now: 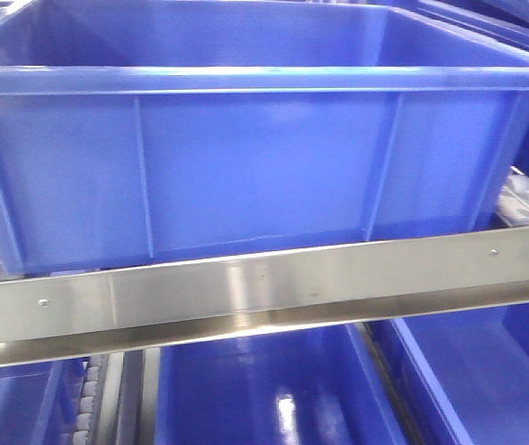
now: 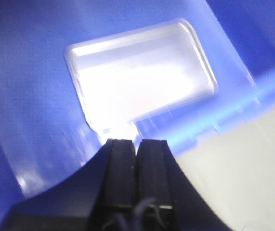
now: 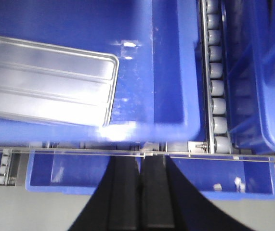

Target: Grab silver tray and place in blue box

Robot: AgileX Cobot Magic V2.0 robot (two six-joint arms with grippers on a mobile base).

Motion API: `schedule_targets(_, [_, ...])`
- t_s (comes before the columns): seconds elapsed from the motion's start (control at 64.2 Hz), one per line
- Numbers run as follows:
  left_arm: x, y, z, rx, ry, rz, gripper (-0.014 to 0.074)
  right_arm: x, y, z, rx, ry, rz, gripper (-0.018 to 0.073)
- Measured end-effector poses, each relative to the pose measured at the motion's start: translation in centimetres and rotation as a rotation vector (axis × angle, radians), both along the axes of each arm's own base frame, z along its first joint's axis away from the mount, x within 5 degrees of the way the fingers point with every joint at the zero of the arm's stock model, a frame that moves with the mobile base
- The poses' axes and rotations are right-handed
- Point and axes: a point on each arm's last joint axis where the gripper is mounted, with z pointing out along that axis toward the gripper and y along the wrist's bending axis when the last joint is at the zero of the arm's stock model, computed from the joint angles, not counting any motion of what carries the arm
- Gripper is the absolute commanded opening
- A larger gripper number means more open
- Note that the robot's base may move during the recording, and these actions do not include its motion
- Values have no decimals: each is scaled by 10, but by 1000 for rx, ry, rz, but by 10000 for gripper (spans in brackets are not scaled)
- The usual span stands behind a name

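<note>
Already placed: the tray (image 3: 48, 82) lies flat on the floor of the box (image 3: 171, 72), ridges up, its right end well apart from the right wall; the left wrist view shows the tray (image 2: 142, 72) washed out by glare against the box (image 2: 31, 96).
Left gripper (image 2: 137, 144): fingers pressed together, nothing between them, just short of the tray's near edge, by my reading.
Right gripper (image 3: 139, 163): fingers closed, empty, over the box's near rim.
Step in hand: judged to be withdrawal; the tray looks released, so lift both arms straight up before pulling back.
Edges: the near rim sits right under the right gripper; the steel rail (image 1: 264, 292) runs just below the box (image 1: 245, 167) in the front view.
Open room: bare blue floor right of the tray; above the box nothing shows.
Side hazards: rollers (image 3: 216, 77) and another crate (image 3: 267, 72) stand right of the box, so avoid sideways drift.
</note>
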Motion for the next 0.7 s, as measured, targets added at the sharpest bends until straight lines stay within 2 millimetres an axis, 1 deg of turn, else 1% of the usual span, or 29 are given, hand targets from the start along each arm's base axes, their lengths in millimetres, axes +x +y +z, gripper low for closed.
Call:
schedule_targets(0.016, [-3, 1, -1, 1, -5, -7, -94, -4, -1, -5, -5, 1, 4, 52])
schedule_targets(0.14, [-29, 17, -11, -10, -58, -77, -94, -39, -14, -23, 4, -80, 31, 52])
schedule_targets(0.171, [-35, 20, -15, -10, -75, -97, -94, -45, -16, -27, 4, -99, 39, 52])
schedule_targets(0.374, [-81, 55, -19, -110, -279, -235, -94, -91, -33, -57, 10, -236, 87, 52])
schedule_targets(0.545, [-112, 88, -27, -213, -422, -303, -94, -127, -44, -70, 59, -419, 110, 52])
schedule_targets(0.623, [-122, 102, -29, -247, -463, -305, -94, -142, -49, -73, 85, -507, 116, 52])
schedule_targets(0.701, [-129, 113, -31, -276, -492, -302, -94, -151, -52, -75, 102, -575, 123, 52])
